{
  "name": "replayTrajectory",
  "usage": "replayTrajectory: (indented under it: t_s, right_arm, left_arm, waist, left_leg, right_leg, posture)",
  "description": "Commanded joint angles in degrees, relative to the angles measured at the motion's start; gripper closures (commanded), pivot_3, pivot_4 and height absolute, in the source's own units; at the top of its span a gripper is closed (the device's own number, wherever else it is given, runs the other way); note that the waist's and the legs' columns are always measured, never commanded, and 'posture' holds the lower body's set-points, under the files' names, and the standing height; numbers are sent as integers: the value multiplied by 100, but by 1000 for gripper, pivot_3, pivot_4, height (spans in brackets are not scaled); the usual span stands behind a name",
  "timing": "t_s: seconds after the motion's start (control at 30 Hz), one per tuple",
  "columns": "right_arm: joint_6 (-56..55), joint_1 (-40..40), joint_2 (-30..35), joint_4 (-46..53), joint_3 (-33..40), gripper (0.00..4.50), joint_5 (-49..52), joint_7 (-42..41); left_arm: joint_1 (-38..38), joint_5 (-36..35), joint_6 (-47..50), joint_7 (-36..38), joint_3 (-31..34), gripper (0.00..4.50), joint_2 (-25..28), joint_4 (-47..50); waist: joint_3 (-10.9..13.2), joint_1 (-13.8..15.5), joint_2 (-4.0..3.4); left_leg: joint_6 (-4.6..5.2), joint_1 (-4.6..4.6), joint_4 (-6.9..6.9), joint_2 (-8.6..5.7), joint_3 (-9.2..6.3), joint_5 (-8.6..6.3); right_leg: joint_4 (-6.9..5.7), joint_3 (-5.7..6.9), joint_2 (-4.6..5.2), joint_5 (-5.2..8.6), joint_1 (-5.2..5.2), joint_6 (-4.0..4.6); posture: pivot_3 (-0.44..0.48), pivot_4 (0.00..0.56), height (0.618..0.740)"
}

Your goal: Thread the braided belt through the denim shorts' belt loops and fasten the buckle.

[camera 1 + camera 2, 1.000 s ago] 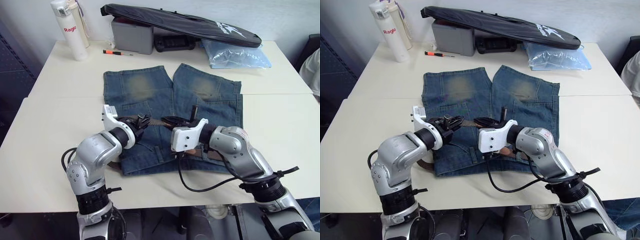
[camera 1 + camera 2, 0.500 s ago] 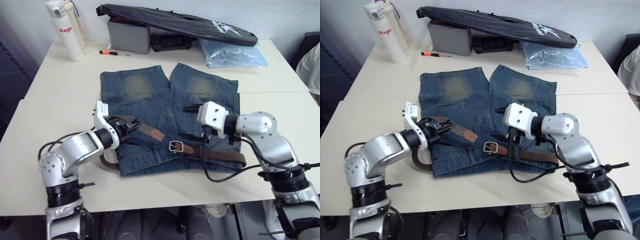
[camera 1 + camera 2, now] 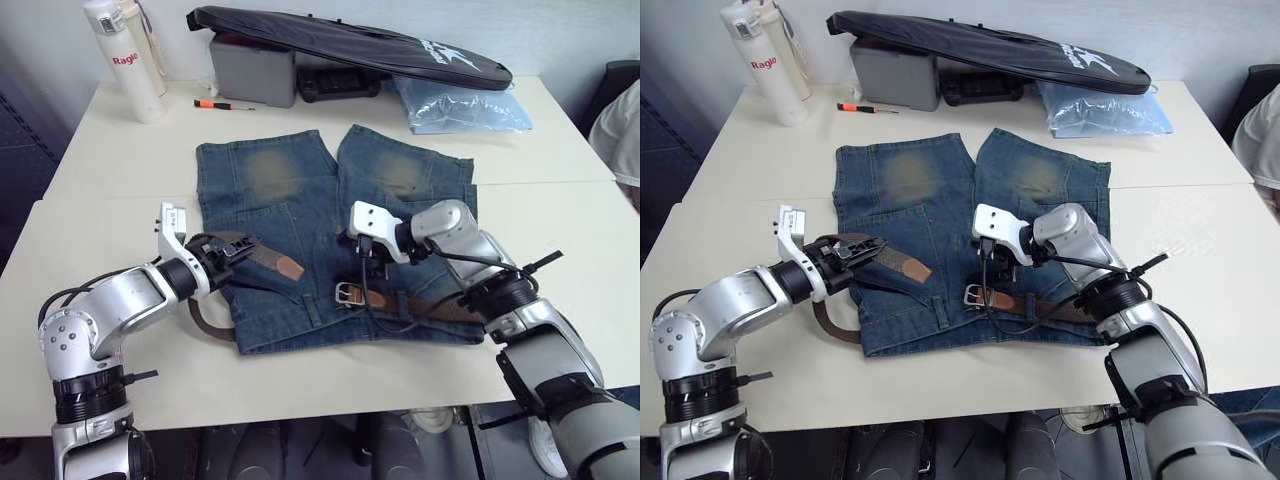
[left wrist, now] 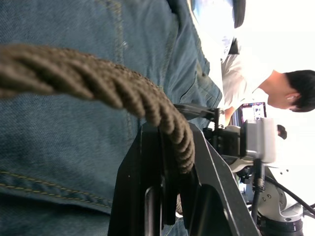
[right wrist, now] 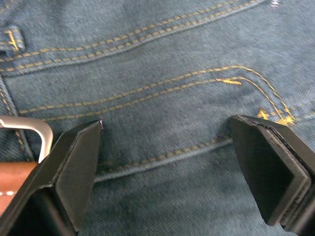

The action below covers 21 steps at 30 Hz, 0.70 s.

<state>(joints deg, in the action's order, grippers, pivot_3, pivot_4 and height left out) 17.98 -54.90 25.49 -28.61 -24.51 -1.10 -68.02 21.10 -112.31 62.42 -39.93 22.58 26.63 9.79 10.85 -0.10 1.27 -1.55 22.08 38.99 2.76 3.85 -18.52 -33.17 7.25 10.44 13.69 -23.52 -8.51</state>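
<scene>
Gripping the braided belt (image 3: 262, 257) with our left gripper (image 3: 222, 250), fingers clamped on the strap's free end.

Our right gripper (image 5: 172, 172) hangs spread wide over the denim shorts (image 3: 300, 190), holding nothing, just beside the buckle (image 3: 347, 293). We see the belt run along the waistband at the near edge of the shorts, which lie flat on the table (image 3: 100, 170). Farther back sit a small screwdriver (image 3: 220, 104), a white bottle (image 3: 120, 55), a grey box (image 3: 250, 72), a pale blue plastic bag (image 3: 460, 105) and a long black case (image 3: 350, 45).
</scene>
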Motion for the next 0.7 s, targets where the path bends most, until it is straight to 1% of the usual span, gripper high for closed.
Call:
replayTrajectory:
  t_s: [0.03,0.17,0.23,0.33,0.5,0.6,0.7]
  right_arm:
    - [167,124,59,-260,-166,1780,-331,14]
    - [545,234,-29,-22,-61,3673,-227,140]
    - [788,266,-86,54,50,4395,-167,295]
    - [1067,300,-164,67,275,4403,-173,693]
    - [1305,346,-122,-185,714,4403,-235,1494]
    - [1456,368,-173,-354,1166,4403,-34,1970]
    - [1710,422,-174,-401,1536,4403,154,2272]
  left_arm:
    - [-68,-69,-159,41,105,4500,22,330]
    - [-53,-69,-267,-2,46,4500,5,395]
    - [15,-69,-307,-32,12,4500,-10,373]
    - [163,-69,-340,-72,-43,4500,8,284]
    - [568,-69,-443,-221,-200,4500,105,-31]
    - [808,-69,-503,-244,-407,4500,229,-239]
    - [1002,-56,-571,-204,-670,4500,382,-423]
  waist:
    - [-1,2,-1]
    - [-4,1,-2]
    - [-4,-3,-2]
    - [-5,-4,-1]
    - [-5,11,-1]
    - [-6,64,-1]
    - [-6,123,-1]
  left_leg:
    - [-1,-2,2,0,0,0]
    - [-3,-8,5,0,0,0]
    - [-5,-8,4,1,0,-1]
    - [-6,-9,4,1,0,-1]
    - [-11,-14,6,2,0,4]
    - [-9,-13,7,2,0,7]
    - [-9,-11,7,1,0,7]
  right_leg:
    - [-3,0,0,0,2,0]
    - [-17,-4,1,0,3,1]
    - [-18,-3,0,1,1,2]
    - [-19,-4,0,1,2,3]
    - [-29,-6,0,-4,2,10]
    - [-28,-5,1,-5,3,13]
    - [-26,-5,1,-6,2,13]
  posture:
    - [0,150,740]
    - [0,150,740]
    - [0,150,740]
    - [0,150,740]
    - [0,150,740]
    - [0,150,740]
    - [0,150,740]
